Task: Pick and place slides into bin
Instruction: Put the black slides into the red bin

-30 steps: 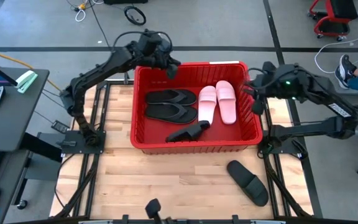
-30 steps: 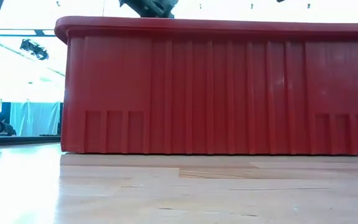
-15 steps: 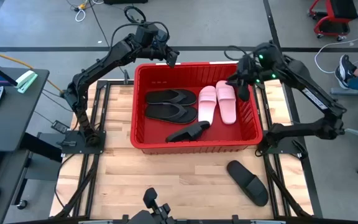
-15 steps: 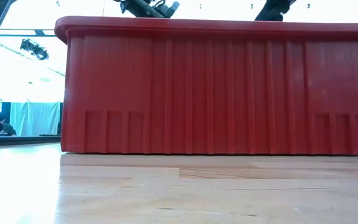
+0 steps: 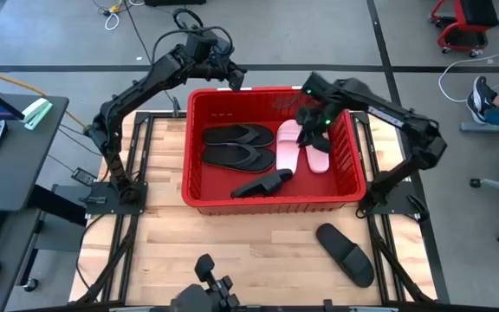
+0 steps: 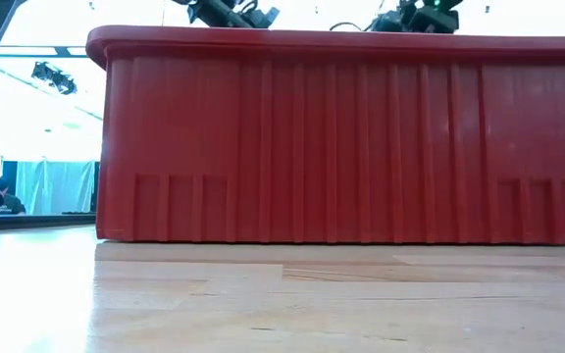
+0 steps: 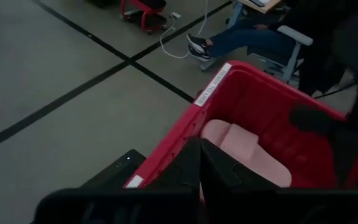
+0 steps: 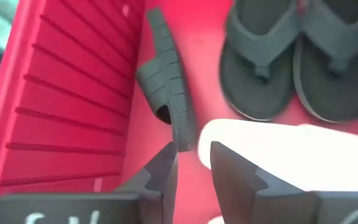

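Note:
The red bin point(image 5: 271, 206) stands mid-table and fills the low view point(image 6: 341, 137). On its floor lie two black flip-flops point(image 5: 236, 146), two pink slides point(image 5: 291, 149) and one black slide point(image 5: 262, 184), on its side by the near wall. A second black slide point(image 5: 345, 253) lies flat on the table at the near right. My right gripper point(image 5: 314, 130) is open, inside the bin's outline above the pink slides point(image 8: 278, 149). My left gripper point(image 5: 235, 78) is shut and empty above the bin's far left corner.
The bin's ribbed walls point(image 8: 61, 93) rise around the right gripper. A desk point(image 5: 7, 130) stands off the table's left. A seated person's leg and shoe point(image 5: 485, 97) show at the far right. A small dark device point(image 5: 210, 276) sits at the near edge.
My right gripper has swung from the bin's right rim toward the table's left, coming over the inside of the bin above the pink slides. My left gripper has drawn back a little toward the far edge. The slides have stayed where they were.

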Controlling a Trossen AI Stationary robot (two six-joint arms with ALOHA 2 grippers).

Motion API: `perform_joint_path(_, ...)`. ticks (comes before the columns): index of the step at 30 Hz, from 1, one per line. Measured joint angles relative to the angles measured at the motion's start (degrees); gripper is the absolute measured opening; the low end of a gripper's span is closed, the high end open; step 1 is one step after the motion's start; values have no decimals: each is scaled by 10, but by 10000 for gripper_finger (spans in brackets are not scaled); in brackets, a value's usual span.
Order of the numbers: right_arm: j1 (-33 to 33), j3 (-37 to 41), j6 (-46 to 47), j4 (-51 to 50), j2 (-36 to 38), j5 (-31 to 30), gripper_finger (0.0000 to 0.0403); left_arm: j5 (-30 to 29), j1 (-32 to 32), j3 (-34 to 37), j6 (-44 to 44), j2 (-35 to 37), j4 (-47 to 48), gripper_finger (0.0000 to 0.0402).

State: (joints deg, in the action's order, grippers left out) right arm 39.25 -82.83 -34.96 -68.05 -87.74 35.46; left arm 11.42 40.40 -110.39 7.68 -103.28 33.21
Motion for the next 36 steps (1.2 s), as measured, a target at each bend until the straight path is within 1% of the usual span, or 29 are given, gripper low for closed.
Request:
perform_joint_path(3, -27, 0, -24, 0, -25, -16, 101, 0, 6, 0, 0, 0, 0, 21)
perform_joint_path(7, -67, 0, -61, 4, -53, -94, 101, 0, 7, 0, -1, 0, 0, 31)
perform_joint_path(9, -83, 0, -64, 9, -62, -116, 101, 0, 7, 0, -20, 0, 0, 33)
perform_joint_path(13, -106, 0, -39, 32, -74, -125, 101, 0, 7, 0, -55, 0, 1, 27)
perform_joint_path(22, -153, 0, -52, 34, -113, -131, 101, 0, 7, 0, -60, 0, 1, 10)
perform_joint_path(24, -162, 0, -56, 34, -128, -142, 103, 0, 7, 0, -60, 0, 1, 11)
perform_joint_path(29, -175, 0, -57, 45, -158, -193, 113, 0, 7, 0, -60, 0, 1, 19)
perform_joint_path(36, -182, 0, -56, 46, -171, -195, 119, 0, 7, 0, -60, 0, 2, 10)
